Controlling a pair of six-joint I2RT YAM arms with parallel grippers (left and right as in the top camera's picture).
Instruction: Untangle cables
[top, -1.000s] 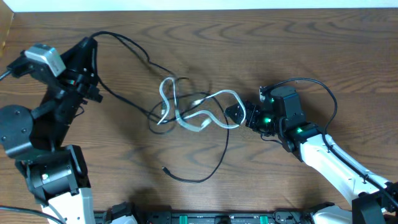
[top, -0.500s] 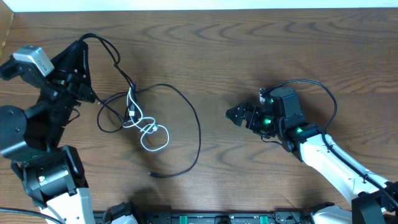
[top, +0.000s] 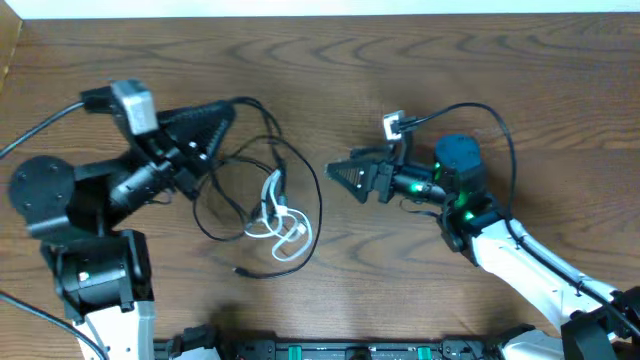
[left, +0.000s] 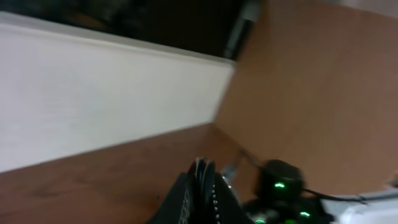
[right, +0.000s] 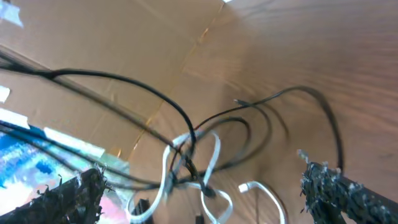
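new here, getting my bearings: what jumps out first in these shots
A knot of black cables around one white cable lies left of centre in the overhead view. The left tool pinches a black strand at its upper edge, while the right tool gapes open, pointing at it from the right.

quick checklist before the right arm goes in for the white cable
1. Right gripper open and empty: ok.
2. Left gripper shut on the black cable: ok, the cable runs from its tip in the overhead view.
3. White cable free of the black loops: not ok, they cross in the right wrist view.
4. Bare table between the right gripper and the bunch: ok.
5. Loose plug end lying apart from the bunch: ok.
6. How firm the left grip is: cannot tell, the left wrist view is blurred.
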